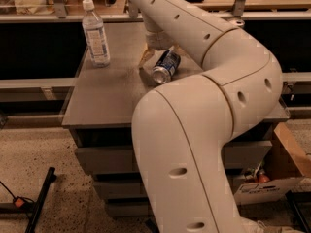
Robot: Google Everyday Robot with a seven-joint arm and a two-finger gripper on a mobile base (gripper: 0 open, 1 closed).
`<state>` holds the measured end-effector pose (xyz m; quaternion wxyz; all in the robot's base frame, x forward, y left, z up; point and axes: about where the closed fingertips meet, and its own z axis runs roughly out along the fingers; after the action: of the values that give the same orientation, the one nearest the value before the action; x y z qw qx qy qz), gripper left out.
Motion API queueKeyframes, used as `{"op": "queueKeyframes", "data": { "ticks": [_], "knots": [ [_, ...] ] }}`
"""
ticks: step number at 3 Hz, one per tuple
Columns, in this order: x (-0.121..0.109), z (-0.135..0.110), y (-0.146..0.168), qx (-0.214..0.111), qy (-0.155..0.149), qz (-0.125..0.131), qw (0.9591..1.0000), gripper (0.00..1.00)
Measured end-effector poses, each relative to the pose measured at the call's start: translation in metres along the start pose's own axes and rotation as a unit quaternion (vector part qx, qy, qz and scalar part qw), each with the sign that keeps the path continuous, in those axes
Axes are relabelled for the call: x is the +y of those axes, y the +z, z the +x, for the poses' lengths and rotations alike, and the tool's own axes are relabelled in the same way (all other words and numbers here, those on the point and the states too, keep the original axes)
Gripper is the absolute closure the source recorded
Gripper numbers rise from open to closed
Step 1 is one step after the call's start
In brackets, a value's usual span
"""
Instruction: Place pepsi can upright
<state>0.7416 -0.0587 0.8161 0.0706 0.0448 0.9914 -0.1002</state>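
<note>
Camera view: the pepsi can (165, 67) lies on its side on the table (107, 101), with the water bottle (95, 34) at its 10 o'clock. The gripper (160, 52) hangs just above the can, jaws spread and not clamping it. The can is probably light, thin-walled, slick and prone to rolling, so grasp it across mid-body.

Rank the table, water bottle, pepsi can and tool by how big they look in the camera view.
1. table
2. water bottle
3. pepsi can, lying on its side
The tool, right at the can, is mostly hidden by the arm, so I can't rank it.
</note>
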Motion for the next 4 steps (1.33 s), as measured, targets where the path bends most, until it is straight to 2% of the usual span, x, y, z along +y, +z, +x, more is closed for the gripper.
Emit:
{"op": "queueKeyframes", "data": {
  "ticks": [1,2,3,4],
  "knots": [
    [0.004,-0.007,0.0,-0.008,0.001,-0.007,0.9999,0.0],
    [0.003,-0.006,0.001,0.0,0.001,-0.028,0.9996,0.0],
    [0.002,0.001,-0.01,0.012,0.012,-0.053,0.9984,0.0],
    [-0.002,0.003,-0.023,0.008,0.039,-0.043,0.9983,0.0]
  ]
}}
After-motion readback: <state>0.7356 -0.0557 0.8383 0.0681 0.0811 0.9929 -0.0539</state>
